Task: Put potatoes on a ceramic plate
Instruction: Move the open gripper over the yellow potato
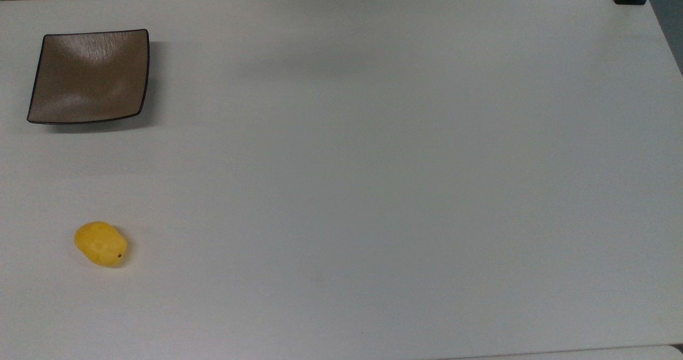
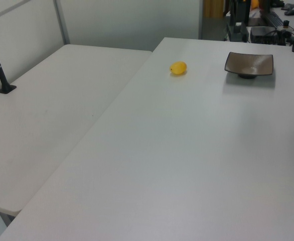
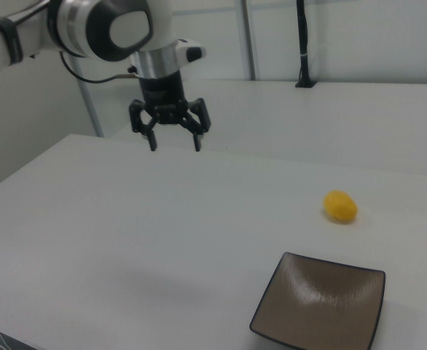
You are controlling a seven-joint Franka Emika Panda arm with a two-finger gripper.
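Gripper (image 3: 175, 143) hangs spread wide over the table (image 1: 373, 162), plate (image 1: 89, 76) bare, potato (image 1: 100, 244) well apart.

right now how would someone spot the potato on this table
Start at the big white table. In the top view, find the square brown ceramic plate at its upper left, then look straight down toward the near edge. The potato lies there alone: small, egg-shaped, bright yellow, with a tiny dark spot.

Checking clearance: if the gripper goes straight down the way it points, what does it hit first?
Likely bare table. The open gripper points down, well apart from the potato and plate; depth is uncertain.
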